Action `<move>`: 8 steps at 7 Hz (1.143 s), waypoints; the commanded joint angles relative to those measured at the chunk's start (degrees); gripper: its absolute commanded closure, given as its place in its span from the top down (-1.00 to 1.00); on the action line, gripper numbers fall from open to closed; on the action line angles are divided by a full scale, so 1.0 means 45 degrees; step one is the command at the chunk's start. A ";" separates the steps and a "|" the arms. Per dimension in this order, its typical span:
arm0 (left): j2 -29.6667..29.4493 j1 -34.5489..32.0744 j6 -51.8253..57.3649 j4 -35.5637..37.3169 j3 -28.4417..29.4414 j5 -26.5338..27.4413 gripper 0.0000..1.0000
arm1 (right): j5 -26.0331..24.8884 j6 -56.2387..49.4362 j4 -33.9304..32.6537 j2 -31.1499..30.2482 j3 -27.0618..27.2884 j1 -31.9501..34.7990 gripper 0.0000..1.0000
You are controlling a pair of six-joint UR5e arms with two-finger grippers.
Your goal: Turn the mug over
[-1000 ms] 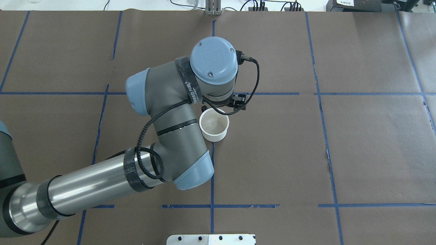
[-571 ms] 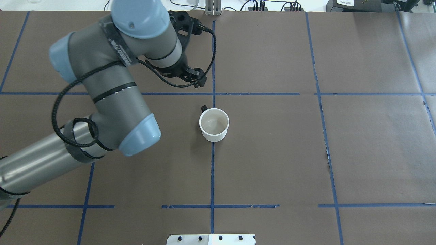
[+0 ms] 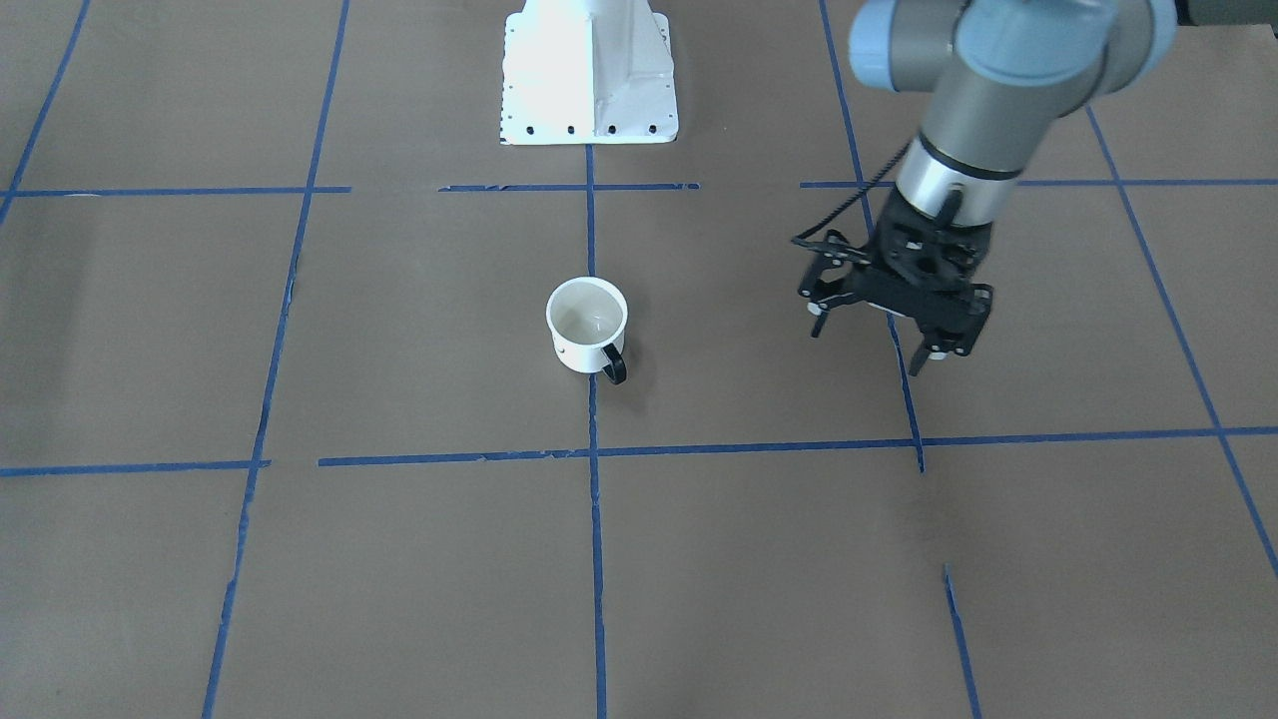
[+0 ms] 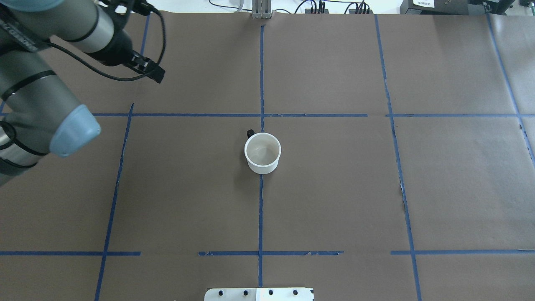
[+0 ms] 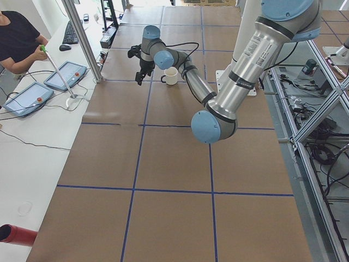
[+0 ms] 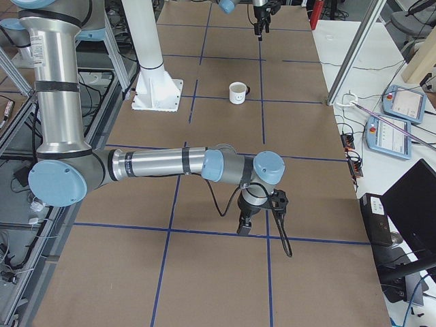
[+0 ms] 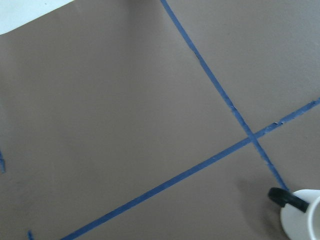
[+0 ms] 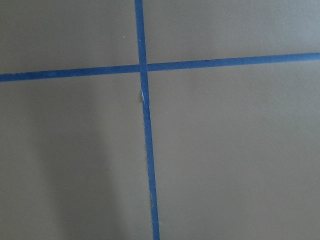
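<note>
The white mug (image 3: 587, 322) stands upright, mouth up, at the middle of the table, on a blue tape line. Its black handle (image 3: 614, 365) points away from the robot. It also shows in the overhead view (image 4: 262, 153) and at the bottom right corner of the left wrist view (image 7: 302, 223). My left gripper (image 3: 877, 343) hangs open and empty above the table, well off to the robot's left of the mug. My right gripper (image 6: 244, 227) shows only in the exterior right view, low over the table far from the mug; it is open.
The brown paper table cover (image 4: 334, 188) carries a grid of blue tape. The white robot base plate (image 3: 589, 75) sits at the robot's edge. An operator (image 5: 16, 38) and control pendants (image 5: 65, 75) are at a side bench beyond the table's far edge.
My left arm has lifted off from just over the mug and swung far away toward the robot's left. The mug has stayed upright in the same spot.
</note>
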 commanded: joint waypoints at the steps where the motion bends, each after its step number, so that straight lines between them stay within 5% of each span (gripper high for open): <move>1: 0.1816 -0.2430 0.1900 -0.0578 0.0632 -0.1307 1.00 | 0.0000 0.0000 0.0000 0.0000 0.0000 0.0000 1.00; 4: 0.4532 -0.5068 0.3482 -0.0404 0.1550 -0.2124 1.00 | 0.0000 0.0000 0.0000 0.0000 0.0000 0.0000 1.00; 6: 0.4948 -0.6597 0.6099 -0.0384 0.3559 -0.3085 1.00 | 0.0000 0.0000 0.0000 0.0000 0.0000 0.0000 1.00; 8: 0.5259 -0.7186 0.6148 -0.0152 0.4192 -0.3087 1.00 | 0.0000 0.0000 0.0000 0.0000 0.0000 0.0000 1.00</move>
